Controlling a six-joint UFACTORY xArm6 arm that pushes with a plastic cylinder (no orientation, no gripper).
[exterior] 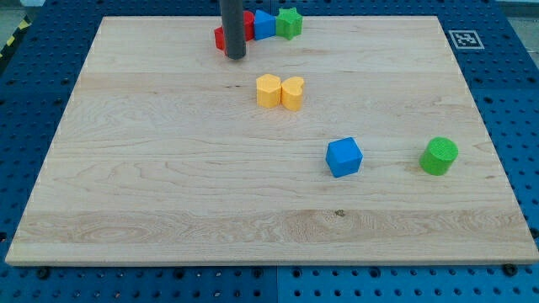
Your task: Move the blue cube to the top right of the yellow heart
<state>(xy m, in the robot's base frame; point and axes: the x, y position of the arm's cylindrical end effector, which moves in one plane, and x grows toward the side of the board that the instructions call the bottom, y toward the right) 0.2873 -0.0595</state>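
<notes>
Our tip (pixel 235 57) carries no end effector and grasps nothing, standing near the view's top. The blue cube (pixel 344 156) lies lower right of the yellow heart (pixel 292 93); relocation remains.

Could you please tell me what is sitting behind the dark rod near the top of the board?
Behind my tip sit two red blocks, mostly covered, so their shapes are unclear; a blue block and green star follow rightward.

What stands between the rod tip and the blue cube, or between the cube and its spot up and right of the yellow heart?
The two yellow blocks, a hexagon-like one and the yellow heart, lie roughly between my tip and the blue cube. From the cube up to the spot right of the heart, nothing visible blocks it.
</notes>
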